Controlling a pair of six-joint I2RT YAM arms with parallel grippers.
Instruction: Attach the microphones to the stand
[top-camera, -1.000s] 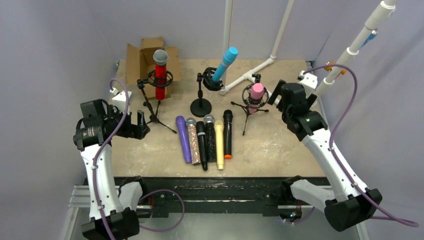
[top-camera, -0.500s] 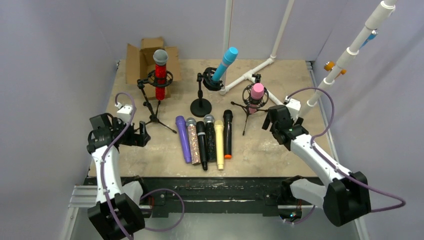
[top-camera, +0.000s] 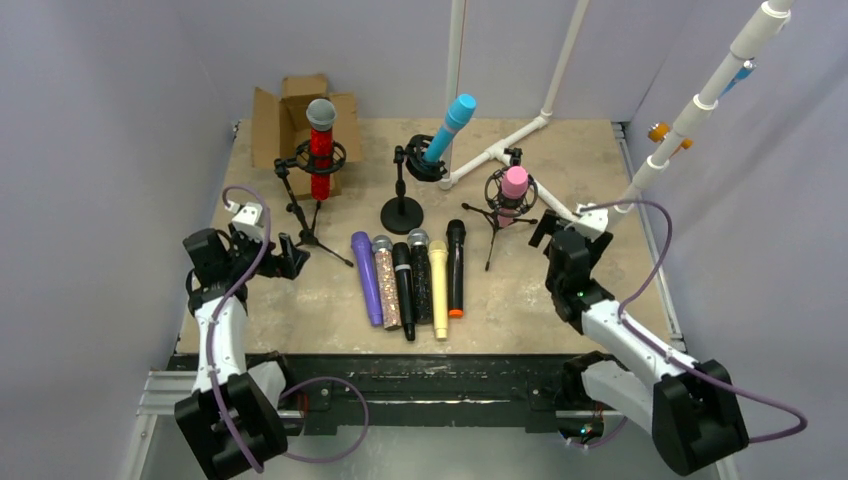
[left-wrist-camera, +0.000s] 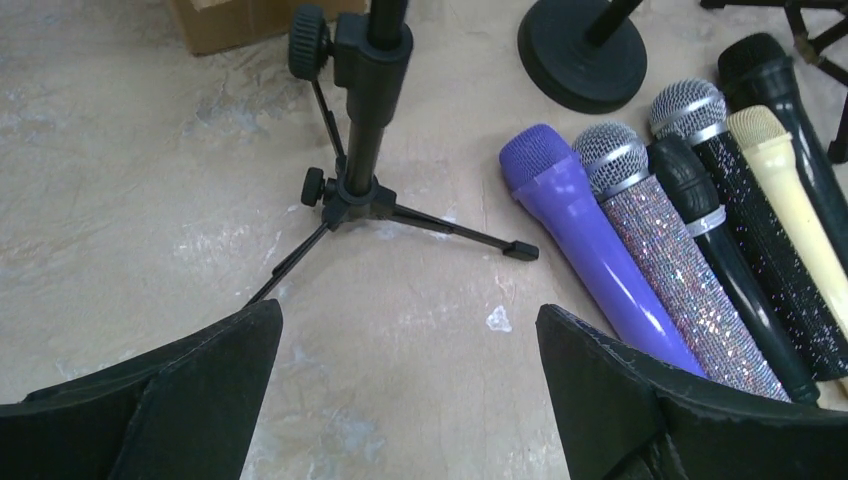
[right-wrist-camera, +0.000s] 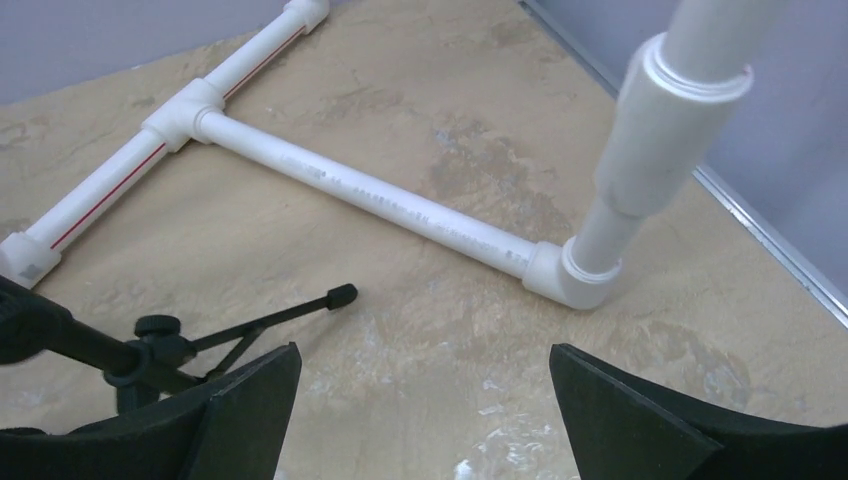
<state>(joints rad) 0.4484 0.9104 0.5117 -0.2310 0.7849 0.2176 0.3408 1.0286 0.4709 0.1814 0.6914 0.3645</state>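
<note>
Surveying the top external view first: six handheld microphones are recorded lying side by side on the beige tabletop (top-camera: 520, 300), heads toward the stands. They are a purple plastic microphone (top-camera: 366, 277), a silver-glitter microphone (top-camera: 387, 290), a slim black microphone (top-camera: 404, 295), a black-glitter microphone with a silver mesh head (top-camera: 420, 280), a cream microphone (top-camera: 439, 295) and a black microphone with an orange end (top-camera: 456, 270). Three more are seated in mounts: a red-glitter microphone (top-camera: 320, 150) on the tall tripod stand (top-camera: 298, 207), a light-blue microphone (top-camera: 450, 122) on the round-base stand (top-camera: 402, 214) and a pink microphone (top-camera: 514, 183) on the small tripod stand (top-camera: 497, 215). The left gripper (top-camera: 284, 253) and the right gripper (top-camera: 558, 228) are set either side of the row, jaws spread wide, nothing held.

Left wrist view: bare table is seen between the spread fingers (left-wrist-camera: 190, 390). The purple microphone lies nearest, and the barrels are packed touching.

Right wrist view: only a white PVC pipe frame (right-wrist-camera: 370, 195) and a tripod leg are seen past the spread jaws. No microphone is in view.

Handling, as judged: the bodies are rigid and fairly light, and being round they are liable to roll. The smooth purple barrel is likely slippery, while glitter should give better purchase. The outer microphones are best taken first, across mid-barrel and not by the dentable mesh head.
</note>
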